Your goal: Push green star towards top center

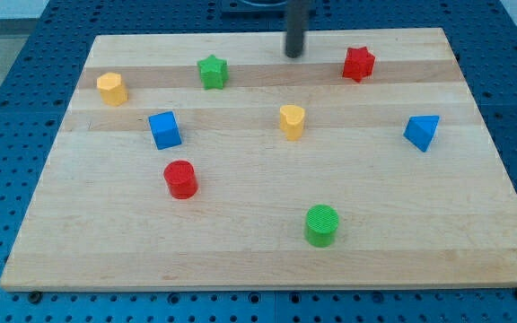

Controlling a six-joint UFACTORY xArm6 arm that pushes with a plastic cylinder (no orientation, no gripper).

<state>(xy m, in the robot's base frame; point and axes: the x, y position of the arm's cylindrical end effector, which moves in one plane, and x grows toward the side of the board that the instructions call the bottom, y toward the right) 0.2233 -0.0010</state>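
Green star (pixel 212 72) left of my tip (pixel 293 54)

Honestly all you get of the arm here is the rod: a straight, dark grey, almost black cylinder coming in from the view's top edge. It's plain and smooth with a faint lighter sheen down one side, and my tip (pixel 294 54) ends blunt and looks slightly rounded.

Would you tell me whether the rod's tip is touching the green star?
Apart: the camera view shows bare board between my tip and the green star, which lies toward the view's left.
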